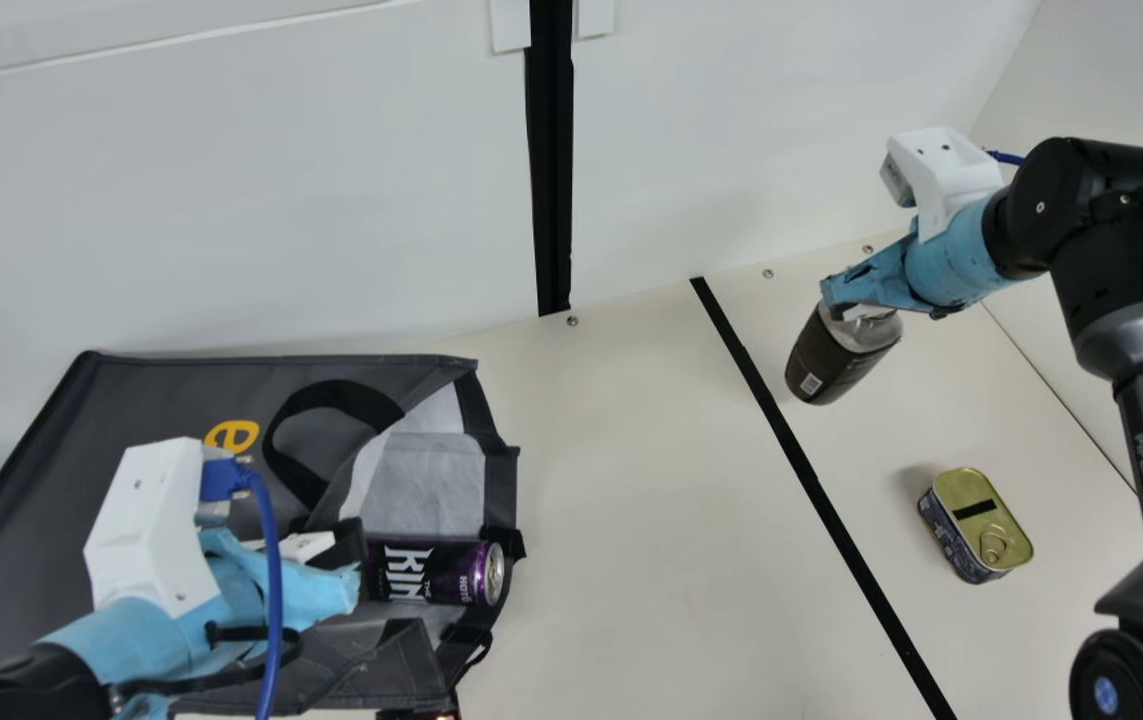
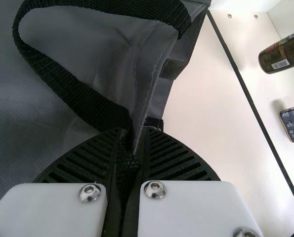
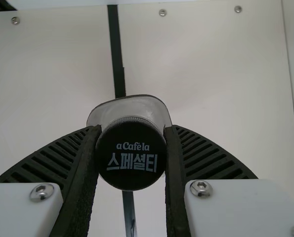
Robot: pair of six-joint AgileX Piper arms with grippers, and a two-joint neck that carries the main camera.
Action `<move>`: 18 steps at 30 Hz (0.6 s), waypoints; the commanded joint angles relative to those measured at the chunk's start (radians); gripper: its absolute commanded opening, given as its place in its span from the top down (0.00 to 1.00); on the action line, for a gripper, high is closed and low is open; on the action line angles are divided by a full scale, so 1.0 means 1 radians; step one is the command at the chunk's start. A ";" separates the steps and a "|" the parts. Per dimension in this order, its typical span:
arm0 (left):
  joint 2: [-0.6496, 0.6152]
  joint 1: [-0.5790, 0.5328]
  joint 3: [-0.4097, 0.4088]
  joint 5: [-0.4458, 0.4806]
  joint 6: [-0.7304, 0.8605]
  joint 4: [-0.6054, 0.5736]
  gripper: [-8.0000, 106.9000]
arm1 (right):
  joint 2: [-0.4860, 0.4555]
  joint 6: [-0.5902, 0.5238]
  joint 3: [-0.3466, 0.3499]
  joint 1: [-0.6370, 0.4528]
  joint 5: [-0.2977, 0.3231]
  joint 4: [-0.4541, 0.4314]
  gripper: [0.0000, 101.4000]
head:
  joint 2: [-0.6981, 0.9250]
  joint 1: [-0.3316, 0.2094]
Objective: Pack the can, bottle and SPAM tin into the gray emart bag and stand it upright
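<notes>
Gray fabric at the mouth of the emart bag [image 1: 131, 400], laid on its side, is pinched in the closed left gripper [image 2: 135, 132], the can [image 1: 431, 573] lying on its side at the opening. Across the black strip [image 1: 791, 440] the SPAM tin [image 1: 976, 525] rests on the table [image 1: 631, 480], and beyond it the right gripper [image 3: 133, 128] grips the bottle [image 1: 836, 355] near its cap [image 3: 131, 163], tilted. Packing the bottle seems the step in hand, calling next for a carry leftward, base toward the mouth, beside the can.
</notes>
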 commanded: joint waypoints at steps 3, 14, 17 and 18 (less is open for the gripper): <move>0.000 0.000 0.000 0.000 0.000 0.000 1.00 | -0.036 -0.003 0.033 0.028 0.004 0.002 1.00 | -0.002 -0.023; 0.000 0.000 0.000 0.000 0.000 0.000 1.00 | -0.132 0.007 0.124 0.111 0.021 0.009 1.00 | -0.002 -0.023; 0.000 0.000 0.000 0.000 0.000 0.000 1.00 | -0.156 0.014 0.144 0.135 0.027 0.011 1.00 | -0.002 -0.023; 0.000 0.000 0.000 0.000 0.000 0.000 1.00 | -0.164 0.017 0.150 0.144 0.028 0.010 1.00 | -0.002 -0.023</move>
